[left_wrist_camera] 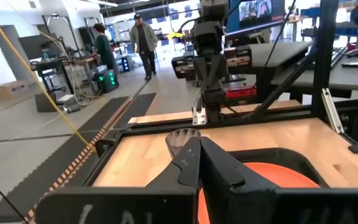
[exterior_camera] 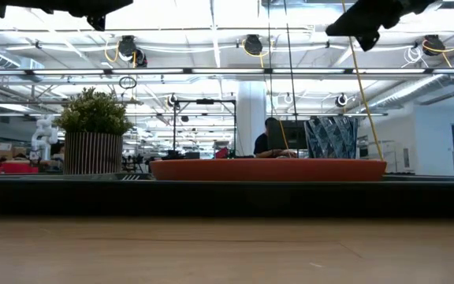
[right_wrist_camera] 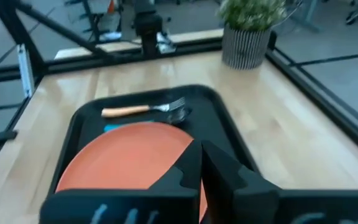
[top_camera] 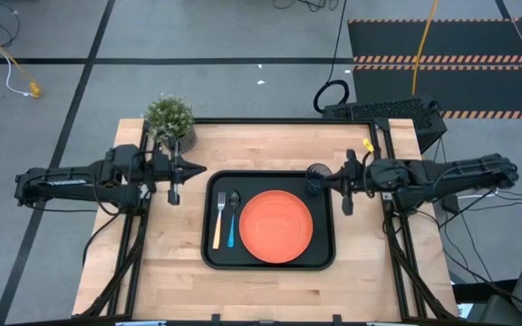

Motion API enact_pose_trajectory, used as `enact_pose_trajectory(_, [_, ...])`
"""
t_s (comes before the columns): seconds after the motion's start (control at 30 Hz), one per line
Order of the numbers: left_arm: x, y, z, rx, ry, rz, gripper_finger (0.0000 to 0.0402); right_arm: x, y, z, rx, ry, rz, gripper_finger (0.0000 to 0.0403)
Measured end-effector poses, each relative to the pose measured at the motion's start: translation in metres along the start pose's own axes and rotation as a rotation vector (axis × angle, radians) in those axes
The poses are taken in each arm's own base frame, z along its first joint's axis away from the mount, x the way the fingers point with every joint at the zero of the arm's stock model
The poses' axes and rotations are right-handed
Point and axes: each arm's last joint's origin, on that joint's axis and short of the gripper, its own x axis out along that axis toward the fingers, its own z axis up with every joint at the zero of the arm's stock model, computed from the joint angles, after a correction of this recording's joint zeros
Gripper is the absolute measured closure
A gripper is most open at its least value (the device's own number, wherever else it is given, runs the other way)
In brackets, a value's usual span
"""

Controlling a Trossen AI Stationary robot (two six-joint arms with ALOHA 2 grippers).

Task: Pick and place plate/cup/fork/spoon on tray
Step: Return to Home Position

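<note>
One plate (top_camera: 275, 226), cup (top_camera: 316, 174), fork (top_camera: 217, 222), spoon (top_camera: 233, 220) each on one tray (top_camera: 270, 265); left tool (left_wrist_camera: 191, 147), right tool (right_wrist_camera: 197, 147) clenched.

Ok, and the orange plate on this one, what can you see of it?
The plate is round, plain orange, plastic-looking, with a low raised edge. It lies flat and empty on the black tray, toward the right arm's side. The spoon lies close beside it and the fork lies past the spoon; whether spoon and plate touch cannot be told. The cup stands apart near the tray's corner. The left gripper and right gripper are clear of it, jaws shut.
</note>
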Motion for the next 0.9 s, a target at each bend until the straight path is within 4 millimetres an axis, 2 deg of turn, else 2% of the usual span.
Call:
enact_pose_trajectory(0.13, [0.000, 0.000, 0.000, 0.012, 0.002, 0.003, 0.0398, 0.001, -0.002, 0.005, 0.007, -0.049, -0.003, 0.0402])
enact_pose_trajectory(0.27, [0.000, 0.000, 0.000, -0.009, -0.001, 0.014, 0.0385, 0.001, -0.002, 0.006, -0.045, -0.050, 0.016, 0.0403])
enact_pose_trajectory(0.4, [0.002, 0.001, -0.001, -0.094, 0.005, 0.035, 0.0378, 0.001, -0.002, 0.005, -0.058, -0.039, 0.013, 0.0403])
enact_pose_trajectory(0.5, [0.004, 0.002, -0.004, -0.187, 0.033, 0.076, 0.0387, 0.002, -0.002, 0.001, -0.098, -0.009, 0.007, 0.0403])
enact_pose_trajectory(0.73, [0.007, -0.003, -0.006, -0.195, 0.050, 0.033, 0.0393, 0.006, -0.005, -0.019, -0.145, 0.034, 0.006, 0.0403])
enact_pose_trajectory(0.9, [0.002, -0.006, -0.007, -0.177, 0.071, 0.014, 0.0396, -0.006, -0.011, -0.037, -0.091, 0.003, 0.008, 0.0403])
